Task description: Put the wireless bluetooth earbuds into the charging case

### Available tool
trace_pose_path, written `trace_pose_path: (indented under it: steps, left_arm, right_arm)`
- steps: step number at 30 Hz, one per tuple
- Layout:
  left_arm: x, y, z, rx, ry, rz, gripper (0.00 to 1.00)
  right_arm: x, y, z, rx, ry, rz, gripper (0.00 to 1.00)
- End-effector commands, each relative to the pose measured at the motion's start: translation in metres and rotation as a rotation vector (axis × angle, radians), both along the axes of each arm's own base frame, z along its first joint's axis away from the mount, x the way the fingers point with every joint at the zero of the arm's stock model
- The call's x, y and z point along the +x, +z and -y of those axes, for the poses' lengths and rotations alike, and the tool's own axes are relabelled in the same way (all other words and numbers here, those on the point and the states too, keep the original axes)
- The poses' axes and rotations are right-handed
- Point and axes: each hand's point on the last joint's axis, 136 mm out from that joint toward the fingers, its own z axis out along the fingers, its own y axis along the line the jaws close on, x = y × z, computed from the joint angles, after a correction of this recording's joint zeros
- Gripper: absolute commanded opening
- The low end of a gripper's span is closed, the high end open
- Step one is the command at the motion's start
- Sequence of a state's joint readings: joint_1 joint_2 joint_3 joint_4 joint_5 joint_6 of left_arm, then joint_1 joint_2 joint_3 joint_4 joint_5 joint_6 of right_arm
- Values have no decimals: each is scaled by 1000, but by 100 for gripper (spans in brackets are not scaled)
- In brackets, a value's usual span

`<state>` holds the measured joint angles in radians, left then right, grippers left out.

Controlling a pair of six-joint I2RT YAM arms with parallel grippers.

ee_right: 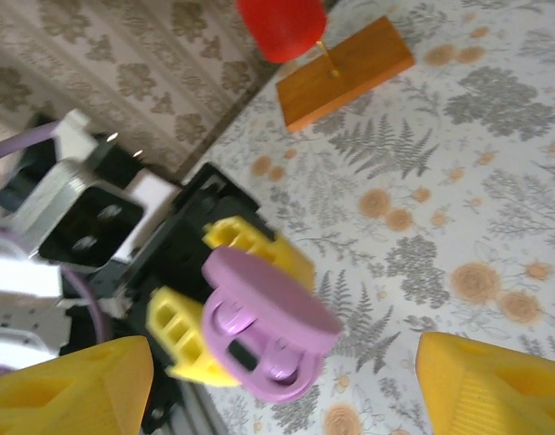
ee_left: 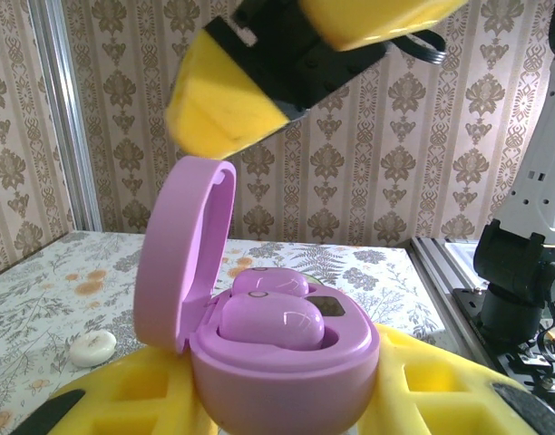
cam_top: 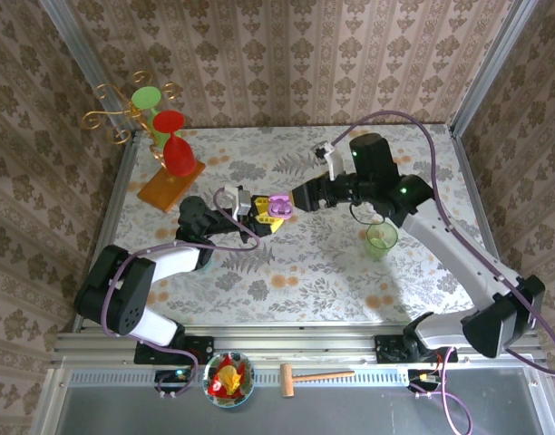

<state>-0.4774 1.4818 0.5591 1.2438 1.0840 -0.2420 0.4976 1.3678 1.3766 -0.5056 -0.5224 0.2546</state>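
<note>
As you look from above, the left gripper (cam_top: 268,217) clamps the open case (cam_top: 278,206), the right gripper (cam_top: 293,203) just beside it. On the left wrist, two lilac buds (ee_left: 268,322) look seated in the case, so insertion seems done. On the right wrist, the right fingers (ee_right: 78,385) stand wide apart, empty, facing the case.

One lilac case (ee_left: 287,372), two lilac earbuds (ee_left: 270,322) in it — one white pebble (ee_left: 92,346), two goblets (cam_top: 176,149), one green cup (cam_top: 381,240), one mallet (cam_top: 314,376), one bowl (cam_top: 206,379).
</note>
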Motion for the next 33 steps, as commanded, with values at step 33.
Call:
trace_pose_path:
  steps: [33]
  left_arm:
    - [21, 42, 2, -107, 174, 132, 21]
  right_arm:
    - [-6, 1, -42, 677, 109, -536, 69]
